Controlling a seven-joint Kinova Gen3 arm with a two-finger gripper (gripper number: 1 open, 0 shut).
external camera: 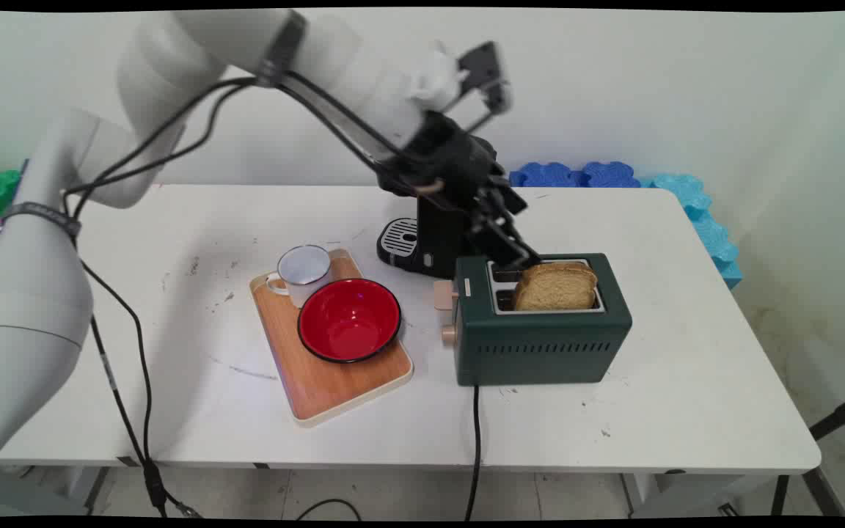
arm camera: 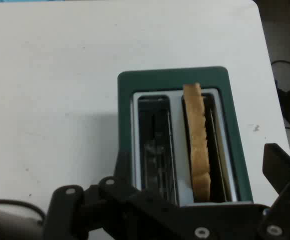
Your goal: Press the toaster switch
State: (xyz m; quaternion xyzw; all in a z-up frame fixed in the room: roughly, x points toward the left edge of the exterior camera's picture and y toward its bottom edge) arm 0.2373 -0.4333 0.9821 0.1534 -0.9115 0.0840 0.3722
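Counter [external camera: 613, 440]: wooden tray [external camera: 334, 381] left of centre, carrying white mug [external camera: 304, 265] at its far end and red bowl [external camera: 349, 320] just beside the mug, nearer. Black coffee machine [external camera: 422, 246] behind, partly hidden by the arm. Right of the tray: green toaster [external camera: 540, 345], bread slice [external camera: 556, 286] upright in its near slot, far slot empty. Pincer [external camera: 514, 257] angled down from upper left, tips at the toaster's far-left top edge, just left of the bread. Fingers spread, nothing held.

Toaster's [external camera: 540, 330] far slot empty, bread slice [external camera: 556, 287] fills near slot, coffee machine [external camera: 422, 238] crowds behind
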